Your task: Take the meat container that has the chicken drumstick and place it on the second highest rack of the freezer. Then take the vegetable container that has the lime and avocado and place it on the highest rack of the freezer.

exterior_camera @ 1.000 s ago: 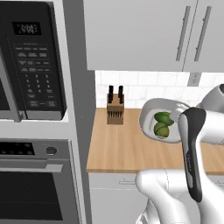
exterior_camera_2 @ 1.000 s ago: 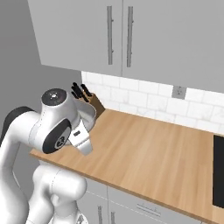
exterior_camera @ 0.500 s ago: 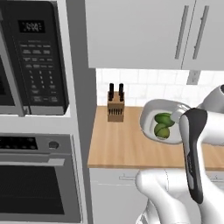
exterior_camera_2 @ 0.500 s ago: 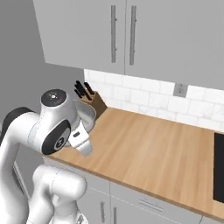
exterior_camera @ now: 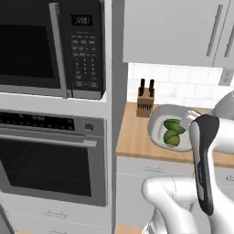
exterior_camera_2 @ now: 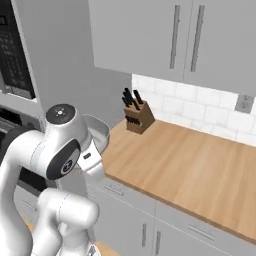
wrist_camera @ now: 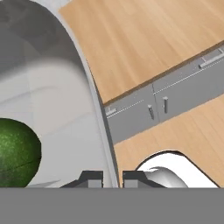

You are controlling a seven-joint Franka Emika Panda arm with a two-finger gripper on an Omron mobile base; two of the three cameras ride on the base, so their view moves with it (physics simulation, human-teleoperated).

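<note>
Two fruits: the avocado (exterior_camera: 173, 124) and the lime (exterior_camera: 172, 137) lie together inside the vegetable container (exterior_camera: 158, 119), a pale grey bowl.
Hand: the hand (wrist_camera: 112, 179) is nearly closed, its two dark tips pinching the container's thin rim, one tip inside the wall and one outside.
Why that grip: a rim pinch seems the only hold a wide bowl offers a narrow hand.
Where the container is: held in the air in front of the left end of the tabletop (exterior_camera_2: 190, 165); in the hand view its wall overhangs the front edge, with drawer fronts and floor below.
Lifted or resting: lifted.
Task standing: my guess is the vegetable container is the step in hand.
Hidden: the freezer and its racks.
Cut off: the hand view crops the avocado at its left edge.
Blocked: the arm's elbow (exterior_camera: 203, 160) covers the container's right side, and the big joint (exterior_camera_2: 61, 145) covers most of it from the other side.
</note>
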